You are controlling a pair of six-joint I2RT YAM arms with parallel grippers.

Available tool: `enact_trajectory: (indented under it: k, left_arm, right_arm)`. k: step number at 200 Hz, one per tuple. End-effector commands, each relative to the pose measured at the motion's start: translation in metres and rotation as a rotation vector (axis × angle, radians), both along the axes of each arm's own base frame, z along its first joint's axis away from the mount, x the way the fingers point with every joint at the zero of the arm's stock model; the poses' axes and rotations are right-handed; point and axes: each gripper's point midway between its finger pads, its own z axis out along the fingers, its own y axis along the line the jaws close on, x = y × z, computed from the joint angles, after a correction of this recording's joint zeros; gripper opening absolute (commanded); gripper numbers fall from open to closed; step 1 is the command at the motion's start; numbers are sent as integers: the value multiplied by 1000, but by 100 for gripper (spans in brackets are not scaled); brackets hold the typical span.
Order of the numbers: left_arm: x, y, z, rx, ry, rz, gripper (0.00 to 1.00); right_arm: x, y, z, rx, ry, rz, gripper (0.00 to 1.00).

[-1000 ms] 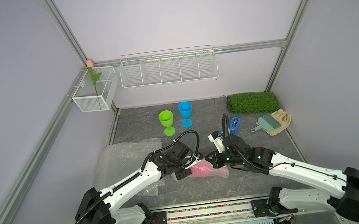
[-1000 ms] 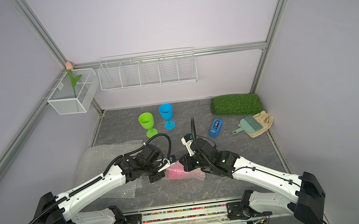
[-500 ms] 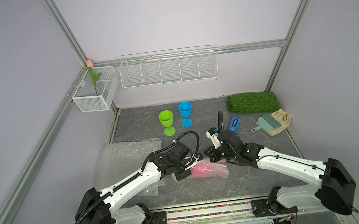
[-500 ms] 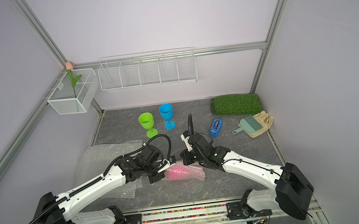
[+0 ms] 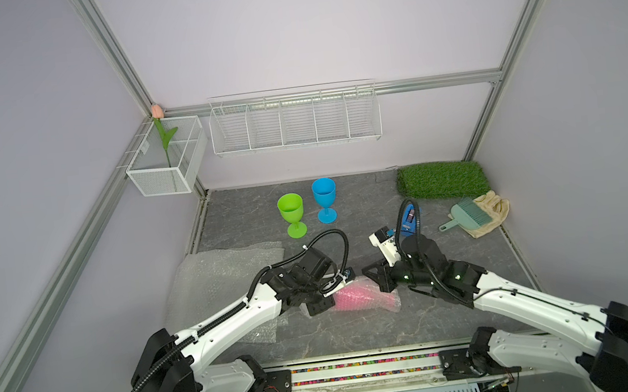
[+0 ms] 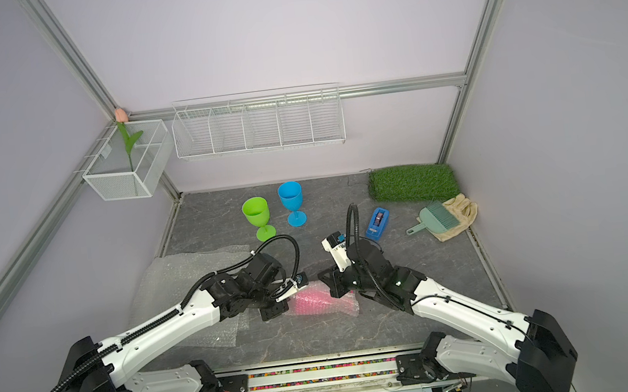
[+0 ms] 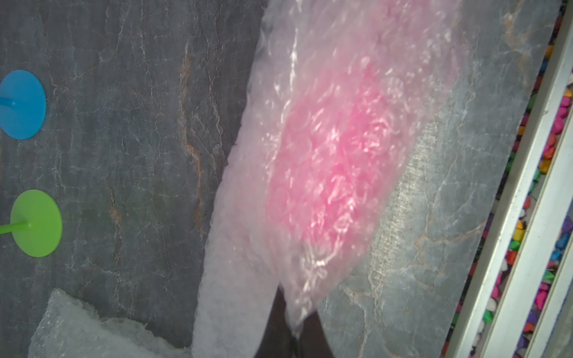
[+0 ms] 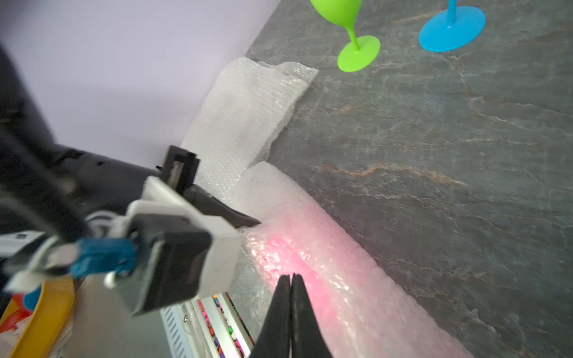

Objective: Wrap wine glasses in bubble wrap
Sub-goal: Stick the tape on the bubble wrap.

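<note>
The pink wine glass [image 5: 359, 299] lies on its side near the front, rolled in bubble wrap [image 6: 339, 304], and shows pink through the film [image 7: 335, 148]. My left gripper [image 7: 294, 330] is shut on an edge of that wrap at the roll's left end [image 5: 329, 300]. My right gripper [image 8: 291, 277] is shut with nothing between its fingers. Its tips are over the roll's far right side [image 5: 366, 275]; I cannot tell whether they touch it. The green glass [image 5: 291, 211] and the blue glass [image 5: 324, 196] stand upright at the back.
Spare bubble wrap sheets [image 5: 217, 278] lie flat at the left under my left arm. A grass mat [image 5: 442, 179], a blue tape dispenser [image 6: 378, 222], and a hand brush [image 5: 469, 216] on a cloth [image 5: 498, 205] are at the right. A wire basket [image 5: 294, 119] and a mesh box [image 5: 165, 157] hang on the walls.
My right arm swung left and came back, with its shut tips staying by the roll's right end. The left gripper and the wrapped glass have barely moved.
</note>
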Motion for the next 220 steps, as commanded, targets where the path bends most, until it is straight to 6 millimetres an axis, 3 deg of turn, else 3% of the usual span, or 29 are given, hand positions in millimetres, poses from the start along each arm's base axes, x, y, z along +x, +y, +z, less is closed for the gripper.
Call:
enact_trajectory:
  k: [1, 64, 90, 114, 153, 194, 220]
  left_arm:
    - [-5, -3, 1, -16, 6, -32, 0]
    - [-5, -2, 3, -17, 4, -29, 0]
    - [-5, -2, 3, -18, 2, -28, 0]
    - [-5, -2, 2, -17, 2, -28, 0]
    - [-5, -3, 2, -17, 3, -29, 0]
    - [-6, -2, 2, -17, 3, -30, 0]
    - [-6, -2, 2, -20, 5, -32, 0]
  right_arm:
    - [-27, 12, 11, 62, -75, 153, 7]
    - [-92, 24, 34, 235, -193, 439, 7]
    - [-109, 22, 42, 277, -215, 519, 7]
    - [-115, 19, 35, 256, -246, 562, 7]
    - [-76, 14, -1, 86, -340, 401, 7]
    - [-28, 10, -10, 72, -382, 260, 7]
    - [-9, 12, -12, 79, -383, 237, 7]
